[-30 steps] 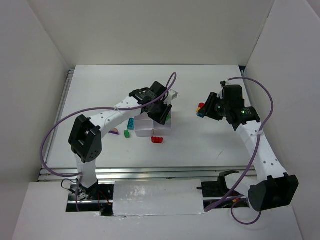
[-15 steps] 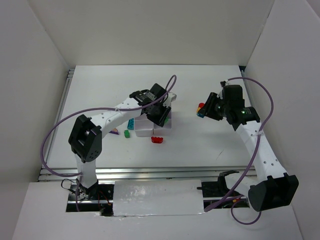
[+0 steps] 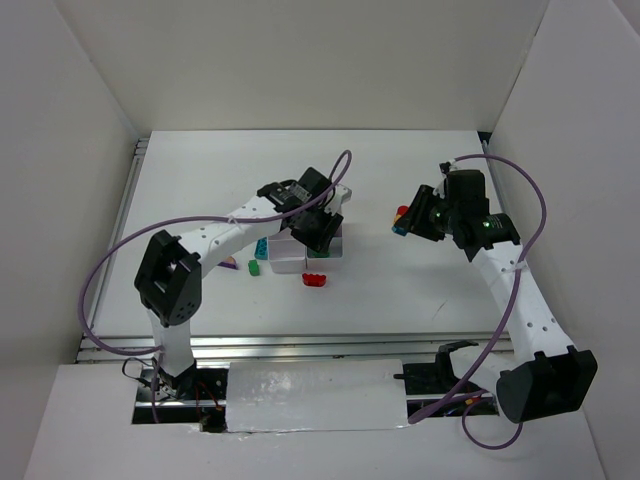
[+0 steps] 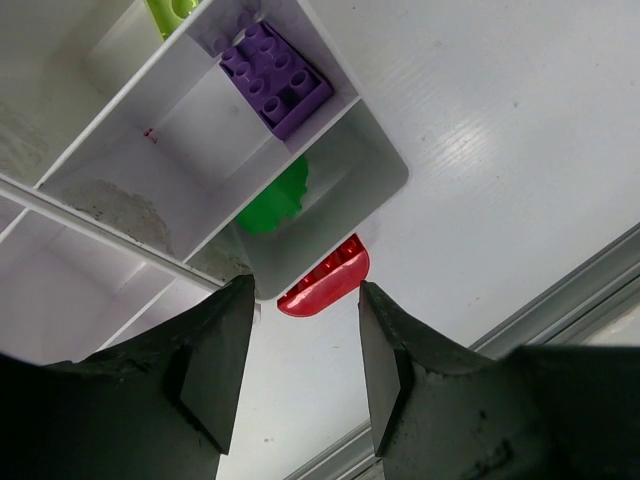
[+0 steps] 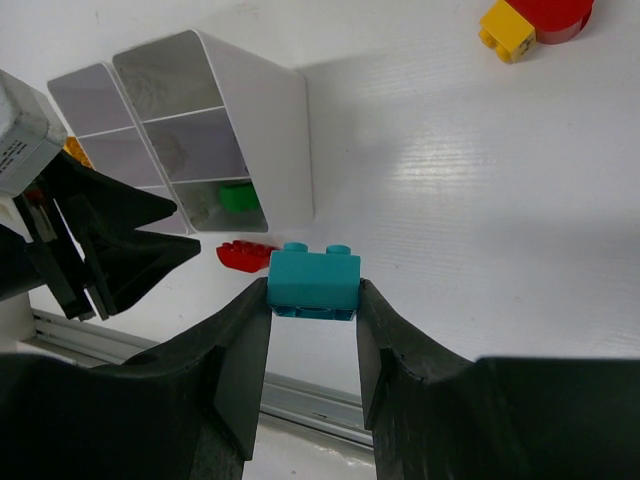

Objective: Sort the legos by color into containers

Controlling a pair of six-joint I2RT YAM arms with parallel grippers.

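The white container block (image 3: 288,262) stands mid-table. My left gripper (image 3: 318,232) hovers over its right end, open and empty (image 4: 305,350). In the left wrist view the block (image 4: 150,160) holds a purple brick (image 4: 277,78) in one compartment, a green brick (image 4: 272,200) in the one beside it, and a lime piece (image 4: 170,12) at the frame's top. A red brick (image 4: 325,288) lies on the table against the block's corner (image 3: 315,279). My right gripper (image 3: 405,222) is shut on a teal brick (image 5: 313,280), held above the table to the right of the block (image 5: 255,110).
A yellow brick (image 5: 507,27) and a red piece (image 5: 555,12) lie together just behind my right gripper (image 3: 402,211). Left of the block lie a teal brick (image 3: 261,246), a green brick (image 3: 253,268) and a small purple and orange piece (image 3: 230,263). White walls enclose the table.
My left gripper has shifted slightly left over the container block. My right arm has stayed in place, still holding the teal brick.
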